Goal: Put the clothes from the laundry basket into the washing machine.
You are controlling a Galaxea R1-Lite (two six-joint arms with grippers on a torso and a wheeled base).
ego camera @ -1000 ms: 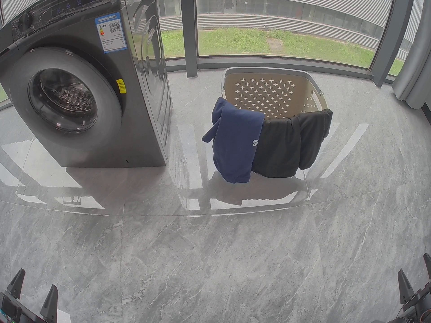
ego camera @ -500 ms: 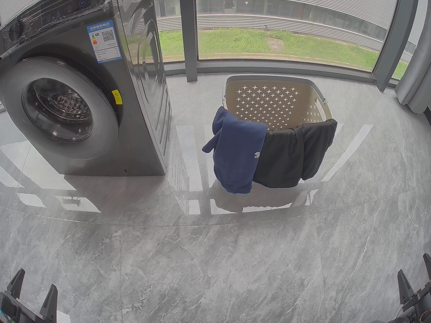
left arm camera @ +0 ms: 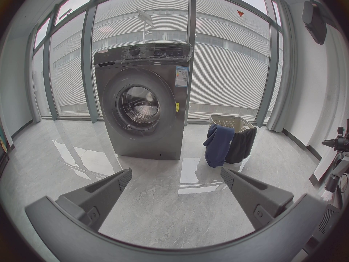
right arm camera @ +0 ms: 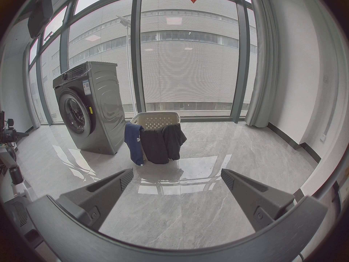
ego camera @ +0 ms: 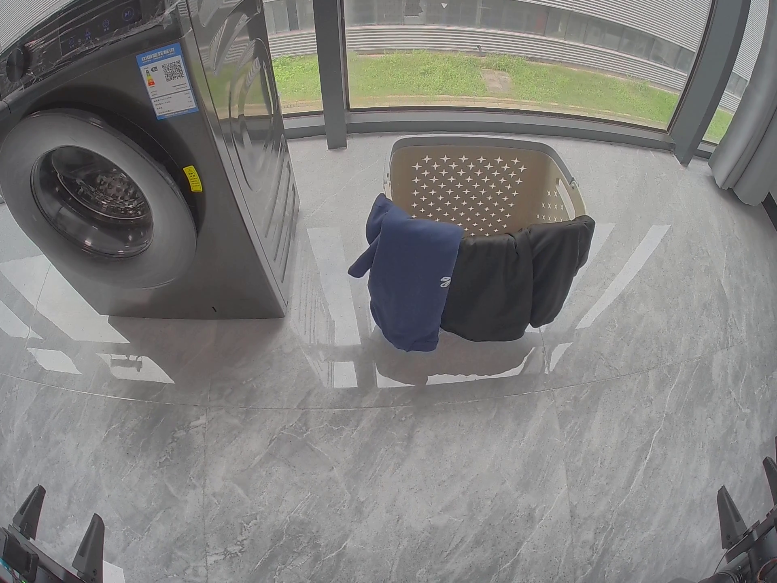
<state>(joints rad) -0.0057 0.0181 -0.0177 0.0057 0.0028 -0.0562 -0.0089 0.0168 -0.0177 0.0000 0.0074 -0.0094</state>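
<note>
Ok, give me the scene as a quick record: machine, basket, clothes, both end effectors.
washing machine: on the floor, robot's left, round door looks shut
laundry basket: on the floor by the window, right of the machine
blue garment: draped over the basket's near rim, left part
black garment: draped over the near rim beside the blue one
left end effector: open, empty, far from the basket
right end effector: open, empty, far from the basket
task state: no clothes in the machine yet
</note>
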